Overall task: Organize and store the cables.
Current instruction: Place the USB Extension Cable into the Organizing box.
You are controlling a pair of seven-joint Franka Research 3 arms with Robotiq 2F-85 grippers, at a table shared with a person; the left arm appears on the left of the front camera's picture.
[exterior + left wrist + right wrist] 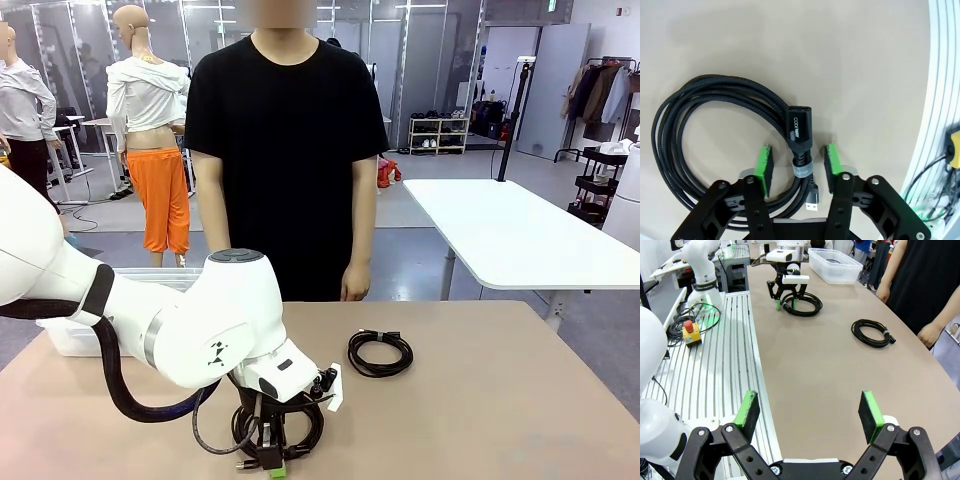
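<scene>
Right, tan counter (500,400) spans the front view; person (285,150) in black tee stands at its far edge, arms hanging. White L arm (180,320) comes in low over the near edge. Clear bin (70,335) sits at the far-left corner. Two cables lie on the counter, well apart: mid coil (381,337) nearer the person, near coil (730,90) at the robot's edge under the L tool (799,165). L tool is spread, green pads either side of the coil's tied section w/ small gaps, not pinching. R tool (810,412) hangs wide over the counter's near side, nothing btwn pads. Grey band (802,170) wraps the strands just below a black plug (797,130); USB end (811,202) pokes out beside it.
</scene>
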